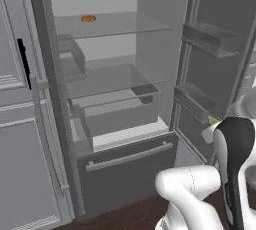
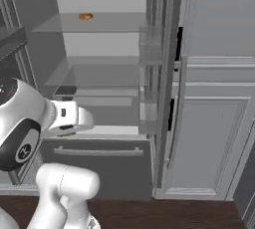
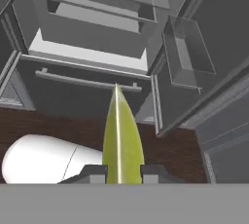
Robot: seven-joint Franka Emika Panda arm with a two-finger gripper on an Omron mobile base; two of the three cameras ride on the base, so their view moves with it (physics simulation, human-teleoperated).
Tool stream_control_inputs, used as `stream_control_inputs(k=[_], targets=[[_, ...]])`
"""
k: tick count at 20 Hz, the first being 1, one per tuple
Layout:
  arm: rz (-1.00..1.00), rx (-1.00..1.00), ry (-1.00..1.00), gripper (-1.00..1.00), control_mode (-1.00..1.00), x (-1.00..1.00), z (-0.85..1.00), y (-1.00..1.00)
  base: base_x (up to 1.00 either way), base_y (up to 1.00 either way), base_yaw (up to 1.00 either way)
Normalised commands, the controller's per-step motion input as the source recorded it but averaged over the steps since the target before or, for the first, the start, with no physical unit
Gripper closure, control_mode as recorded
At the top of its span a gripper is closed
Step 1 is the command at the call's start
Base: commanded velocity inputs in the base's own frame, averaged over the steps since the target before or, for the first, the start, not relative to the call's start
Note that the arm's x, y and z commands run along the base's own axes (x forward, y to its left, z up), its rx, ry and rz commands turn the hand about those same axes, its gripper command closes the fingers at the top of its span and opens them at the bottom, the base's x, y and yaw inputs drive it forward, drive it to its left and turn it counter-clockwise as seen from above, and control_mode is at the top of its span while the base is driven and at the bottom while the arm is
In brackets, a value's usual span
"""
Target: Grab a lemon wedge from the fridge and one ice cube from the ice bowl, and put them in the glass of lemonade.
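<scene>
White arm bent low in front of the open fridge (image 1: 120, 74), gripper (image 3: 118, 173) squeezed tight on the yellow-green lemon wedge (image 3: 121, 140), hand camera looking down at the fridge drawer handle (image 3: 87, 81) and brown floor (image 3: 180, 155), base cameras showing an orange item (image 1: 88, 18) high on the top shelf (image 1: 125, 24)

One fridge (image 1: 125, 174), one lemon wedge (image 3: 120, 140), one orange oblong item (image 1: 88, 18), two open doors (image 1: 220, 74)

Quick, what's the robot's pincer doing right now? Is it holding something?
Pincer: closed on the lemon wedge, outside the open fridge.
</scene>
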Motion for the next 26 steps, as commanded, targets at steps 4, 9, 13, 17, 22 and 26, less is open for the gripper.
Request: stream_control_inputs(k=[4, 9, 13, 17, 22, 26], targets=[[0.00, 0.00, 0.00, 1.00, 1.00, 0.00, 0.00, 0.00, -0.51, -0.55, -0.71], [0.00, 0.00, 0.00, 1.00, 1.00, 0.00, 0.00, 0.00, -0.50, -0.41, -0.75], [0.00, 0.00, 0.00, 1.00, 1.00, 0.00, 0.00, 0.00, 0.15, -0.92, -0.68], [0.00, 0.00, 0.00, 1.00, 1.00, 0.00, 0.00, 0.00, 0.71, -1.00, -0.55], [0.00, 0.00, 0.00, 1.00, 1.00, 0.00, 0.00, 0.00, 0.96, -0.68, -0.46], [0.00, 0.00, 0.00, 1.00, 1.00, 0.00, 0.00, 0.00, 0.98, -0.08, -0.36]])
